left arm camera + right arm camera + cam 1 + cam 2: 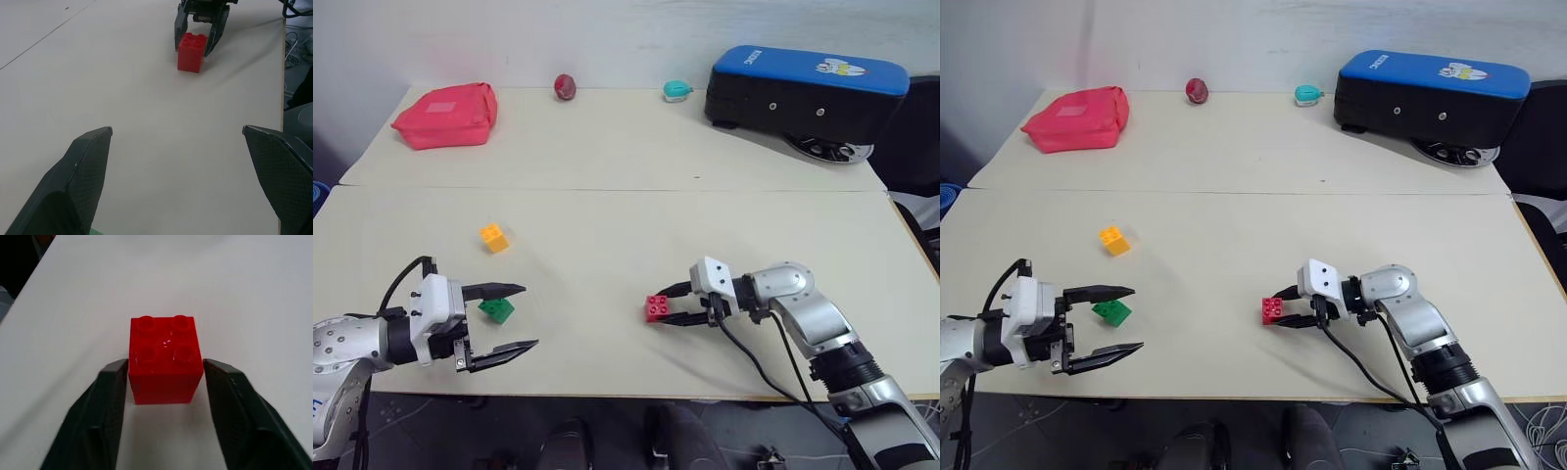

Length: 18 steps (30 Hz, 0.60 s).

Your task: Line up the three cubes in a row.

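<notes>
Two pale tabletops (607, 147) butted edge to edge formed the work surface, backed by a white wall. On the near tabletop, the right gripper (668, 304) pointed toward the robot's left, and its two black fingers flanked the red cube (657, 307), which stood upright on the surface with its four studs up. In the right wrist view the fingertips (115, 377) sat just beside the two opposite side faces of the red cube (165, 360); whether they pressed those faces or stood slightly clear could not be told. The left gripper (514, 317) hovered low over the near tabletop with its fingers spread wide, holding nothing. The green cube (496, 309) lay on the surface between and just behind those spread fingers, tilted relative to the table edge. The orange-yellow cube (493, 237) lay beyond the left gripper, farther from the robot and apart from the green cube. From the left wrist view, the red cube (191, 51) stood well ahead of the open left fingers (83, 171), with the right gripper's fingers on both sides of it. On the far tabletop, well beyond both grippers, were a red pouch (446, 116), a dark red egg-shaped ball (565, 87), a small teal toy (676, 91) and a black device with a blue top (803, 93).
</notes>
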Tool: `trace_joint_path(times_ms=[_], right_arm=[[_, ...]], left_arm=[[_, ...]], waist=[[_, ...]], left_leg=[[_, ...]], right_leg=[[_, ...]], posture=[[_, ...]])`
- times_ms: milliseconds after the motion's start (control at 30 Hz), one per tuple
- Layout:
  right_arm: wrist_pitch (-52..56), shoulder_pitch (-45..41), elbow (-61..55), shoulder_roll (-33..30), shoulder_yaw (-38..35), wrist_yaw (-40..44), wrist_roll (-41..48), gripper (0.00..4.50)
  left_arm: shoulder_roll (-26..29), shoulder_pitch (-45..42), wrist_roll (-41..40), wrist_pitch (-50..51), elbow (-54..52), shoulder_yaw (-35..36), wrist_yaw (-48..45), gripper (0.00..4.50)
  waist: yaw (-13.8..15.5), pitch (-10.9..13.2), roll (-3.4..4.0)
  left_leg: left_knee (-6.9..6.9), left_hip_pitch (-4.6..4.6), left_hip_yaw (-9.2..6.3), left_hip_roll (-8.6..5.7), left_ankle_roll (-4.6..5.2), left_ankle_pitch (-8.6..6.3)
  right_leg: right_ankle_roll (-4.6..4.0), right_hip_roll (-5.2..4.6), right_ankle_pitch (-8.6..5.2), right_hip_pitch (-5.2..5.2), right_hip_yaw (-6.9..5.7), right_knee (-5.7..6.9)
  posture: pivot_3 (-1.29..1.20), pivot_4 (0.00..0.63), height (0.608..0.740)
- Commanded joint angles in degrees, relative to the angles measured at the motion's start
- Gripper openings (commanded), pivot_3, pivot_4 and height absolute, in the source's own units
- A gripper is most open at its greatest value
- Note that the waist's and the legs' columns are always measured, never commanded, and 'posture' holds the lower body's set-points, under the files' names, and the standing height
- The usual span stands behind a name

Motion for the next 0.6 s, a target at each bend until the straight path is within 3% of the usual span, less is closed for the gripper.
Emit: trace_joint_path(times_ms=[33,100,133,400,500,600], right_arm=[[-0.6,-0.2,-3.8,-0.3,-3.6,1.0,3.9,3.66],[-0.4,1.0,-5.3,-0.8,-6.3,2.2,7.4,4.35],[0.2,2.2,-6.4,-1.5,-8.3,3.6,10.1,4.46],[-11.3,12.0,-1.2,-4.5,-22.3,11.8,18.1,4.46],[-17.4,13.0,3.3,-3.7,-24.9,11.5,16.9,4.46],[-16.7,14.0,5.5,-4.2,-25.9,14.1,18.9,4.46]], left_arm=[[-0.4,2.1,-0.4,-0.4,0.7,4.9,0.7,4.50],[-1.3,4.3,-0.9,0.0,1.4,8.1,1.5,4.50],[-1.9,5.8,-1.0,0.1,2.0,10.3,2.0,4.50],[-7.4,18.0,1.9,-5.2,15.0,29.0,4.3,4.50],[-7.8,21.3,4.5,-9.5,23.4,30.2,2.9,4.50],[-7.9,21.5,4.3,-9.1,23.6,28.1,2.6,4.50]], waist=[[-0.1,0.0,0.00],[-0.1,0.0,0.00],[-0.1,0.0,0.00],[0.0,0.0,-0.08],[-0.1,0.0,-0.07],[0.0,0.0,-0.14]], left_leg=[[0.00,0.00,0.00,0.00,0.00,0.00],[-0.01,-0.01,0.01,0.02,0.00,0.00],[-0.01,-0.01,0.00,0.02,0.00,-0.01],[0.00,-0.01,-0.04,0.00,0.13,-0.11],[-0.03,0.04,0.00,0.00,0.12,-0.11],[-0.02,0.07,0.00,0.00,0.13,-0.11]], right_leg=[[0.00,0.00,0.00,0.00,0.01,0.00],[0.00,0.01,0.00,-0.02,0.01,0.00],[0.00,0.01,0.00,-0.02,0.01,-0.01],[0.01,-0.04,0.00,0.10,-0.09,-0.20],[0.00,-0.03,0.00,0.09,-0.07,-0.21],[-0.02,-0.04,-0.01,0.10,-0.09,-0.20]], posture=[[0.00,0.150,0.740],[0.00,0.150,0.740],[0.00,0.150,0.740],[0.00,0.150,0.740],[0.00,0.150,0.740],[0.00,0.150,0.740]])
